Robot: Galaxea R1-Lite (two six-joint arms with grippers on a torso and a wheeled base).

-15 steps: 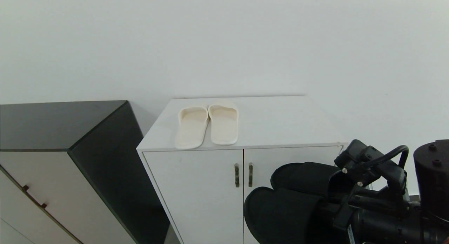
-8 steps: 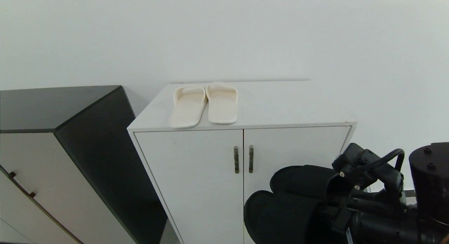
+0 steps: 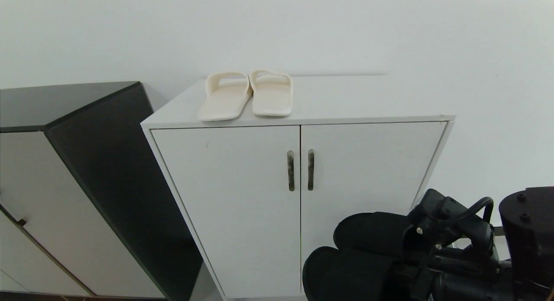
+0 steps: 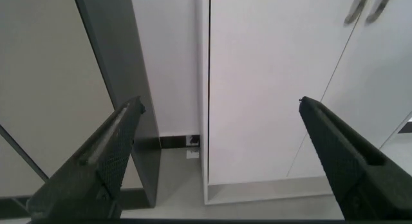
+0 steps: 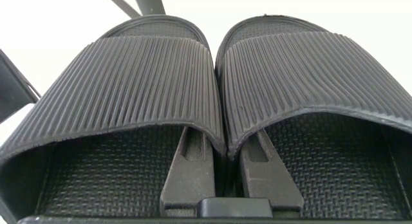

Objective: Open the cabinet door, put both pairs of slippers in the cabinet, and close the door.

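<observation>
Nearest, the right gripper [image 5: 225, 153] is held low and level, its arm stretched toward the cabinet [image 3: 242, 206]. One of its fingers [image 5: 188, 169] is slipped under each strap of the black slippers [image 3: 368, 249], and together they clamp the adjoining strap walls. The slippers' toes point away from the gripper.

The left gripper [image 4: 220, 105] has its jaws spread wide with nothing between them, facing the cabinet's lower left corner.

Beyond the right gripper, above and to its left, the paired handles [image 3: 291, 170] sit on two shut doors [image 3: 363, 162]. Higher and farther still, the cream slippers [image 3: 244, 95] lie side by side on the cabinet top.
</observation>
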